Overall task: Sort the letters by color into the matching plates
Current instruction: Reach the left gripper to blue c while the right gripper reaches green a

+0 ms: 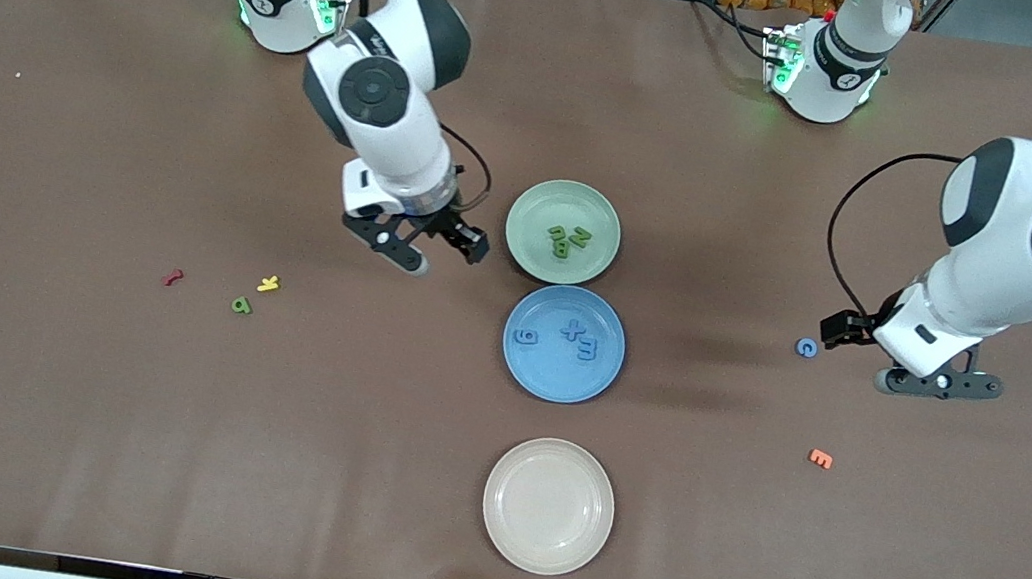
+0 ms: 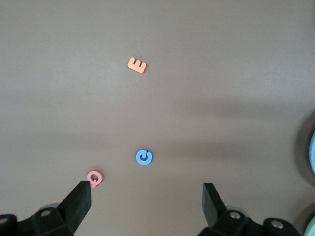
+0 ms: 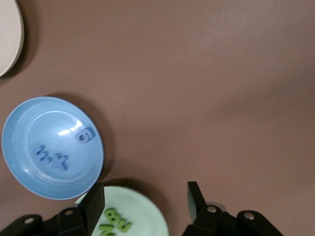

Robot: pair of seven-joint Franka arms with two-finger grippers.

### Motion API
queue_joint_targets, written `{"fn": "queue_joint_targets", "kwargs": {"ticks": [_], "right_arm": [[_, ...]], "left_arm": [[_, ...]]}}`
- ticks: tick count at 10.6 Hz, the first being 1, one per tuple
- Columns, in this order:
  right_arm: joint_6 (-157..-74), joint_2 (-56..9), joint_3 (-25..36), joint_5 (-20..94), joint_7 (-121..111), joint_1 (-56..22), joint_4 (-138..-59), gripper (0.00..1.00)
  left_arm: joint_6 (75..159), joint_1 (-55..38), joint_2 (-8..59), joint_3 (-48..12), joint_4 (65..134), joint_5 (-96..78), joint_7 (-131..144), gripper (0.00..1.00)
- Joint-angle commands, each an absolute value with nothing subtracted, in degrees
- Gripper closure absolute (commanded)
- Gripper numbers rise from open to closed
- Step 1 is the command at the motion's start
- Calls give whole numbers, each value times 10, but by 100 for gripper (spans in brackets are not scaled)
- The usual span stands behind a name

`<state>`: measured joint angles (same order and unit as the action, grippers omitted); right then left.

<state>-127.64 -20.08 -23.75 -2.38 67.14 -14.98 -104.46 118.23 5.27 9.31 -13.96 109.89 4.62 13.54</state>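
Both grippers' fingers (image 2: 78,201) apart, empty

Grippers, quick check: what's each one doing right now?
Left gripper: jaws open, holding nothing, over the blue letter on the table.
Right gripper: jaws open, holding nothing, beside the green plate.

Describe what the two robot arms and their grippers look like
Both arms are glossy white with dark grey round joint caps. Black cables loop beside each wrist. Green lights glow at both bases. The left gripper and right gripper have black two-finger hands, with black angular fingers.
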Motion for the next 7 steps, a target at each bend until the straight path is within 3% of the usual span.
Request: {"fn": "queue_joint_targets", "kwargs": {"ticks": [1,4,7], "right_arm": [[-1281,-133,-175,22,524,-128,-1113,24],[-1284,-114,-138,43,448,-64,-1144,24],[-1290,-99,-87,43,396,-31,-1186,25]], "left_arm": [[1136,59,84,-139,1075,28,111,0],[1144,60,79,-143,1100,28,109,0],[1230,60,63,-142,1192,28,99,0]]}}
